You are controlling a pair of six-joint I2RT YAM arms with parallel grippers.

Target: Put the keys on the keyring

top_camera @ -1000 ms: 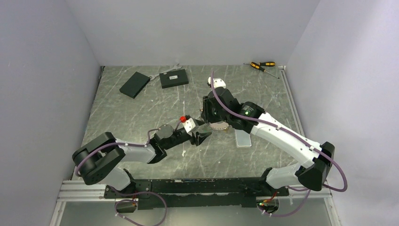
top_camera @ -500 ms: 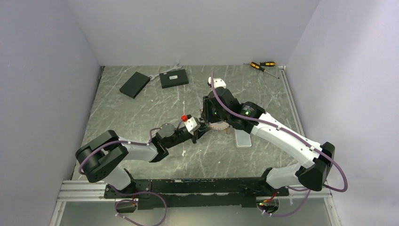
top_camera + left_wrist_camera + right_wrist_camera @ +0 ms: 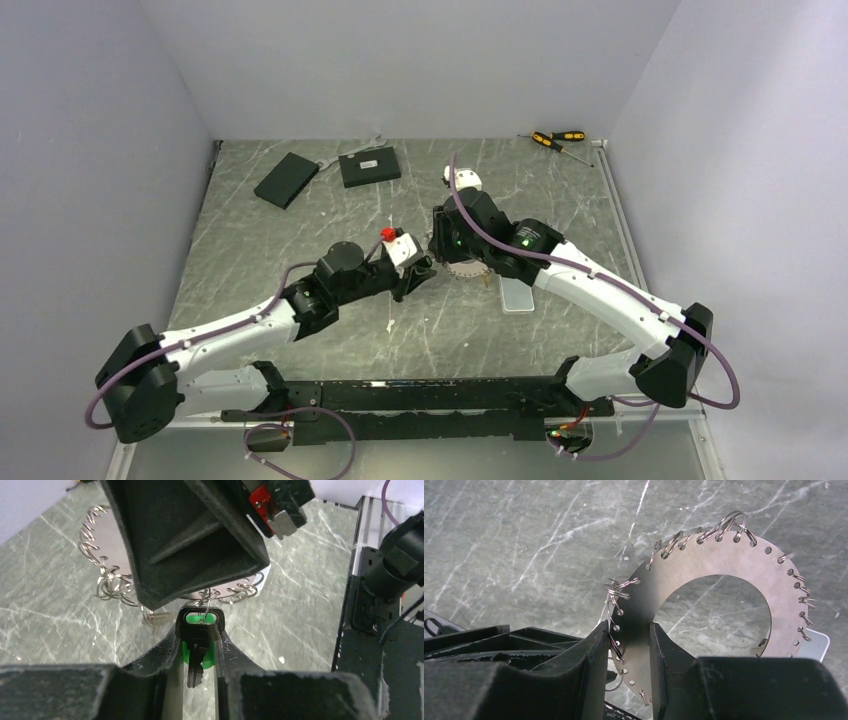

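Note:
The keyring (image 3: 724, 560) is a flat grey metal disc with a wide hole and small wire loops through holes along its rim. My right gripper (image 3: 629, 627) is shut on its rim and holds it above the table; both sit mid-table in the top view (image 3: 462, 268). My left gripper (image 3: 199, 641) is shut on a black-headed key (image 3: 200, 630) with a green tag behind it. A thin wire loop passes through the key's head, right under the keyring (image 3: 112, 550). In the top view the left gripper (image 3: 417, 272) touches the ring's left side. Another key hangs from the ring.
A pale phone (image 3: 517, 296) lies just right of the ring. Two flat black boxes (image 3: 286, 179) (image 3: 369, 167) and a wrench (image 3: 372, 143) lie at the back left. Yellow-and-black screwdrivers (image 3: 556, 139) lie at the back right corner. The right gripper's black body hangs close over the left fingers.
My left arm has swung its elbow out and its gripper has moved up and slightly left, closer under the keyring, with the key in it. The right arm and the ring have stayed still.

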